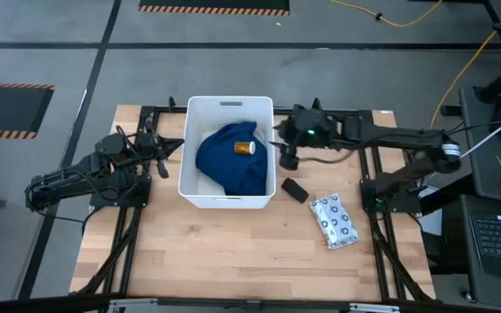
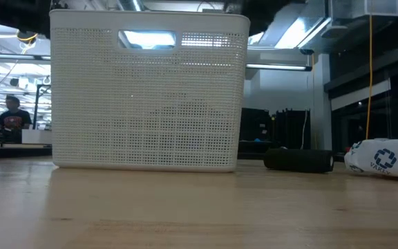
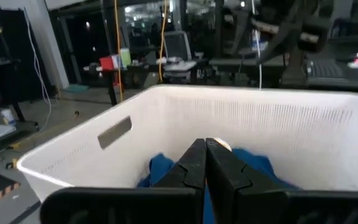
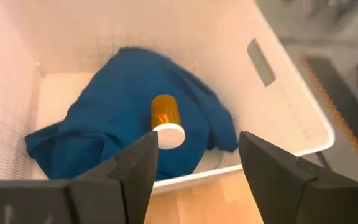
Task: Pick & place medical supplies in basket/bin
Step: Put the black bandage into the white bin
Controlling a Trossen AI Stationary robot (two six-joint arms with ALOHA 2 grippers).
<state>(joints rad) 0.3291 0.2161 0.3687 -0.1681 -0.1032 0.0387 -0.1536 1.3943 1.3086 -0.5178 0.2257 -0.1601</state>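
Tub (image 1: pixel 195 187): white plastic, walls finely perforated, matt. Cloth (image 1: pixel 229 161): dark blue fabric, soft, creased, matt. Bottle (image 1: pixel 245 148): translucent orange plastic, glossy, with a smooth white plastic cap. Oblong (image 1: pixel 295 189): black, matt. Packet (image 1: pixel 333 221): soft white wrapper with dark print, slightly shiny, crinkled. Table (image 1: pixel 233 252): pale wood planks, smooth, faint sheen. Gripper fingers (image 4: pixel 135 165): dark, matt plastic

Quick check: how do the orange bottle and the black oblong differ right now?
The orange bottle is already in the white tub, lying on its side on the blue cloth; the black oblong is on the table outside the tub, beside the white packet. The bottle is orange with a white cap; the oblong is plain black. Both lie flat, and no gripper holds either.
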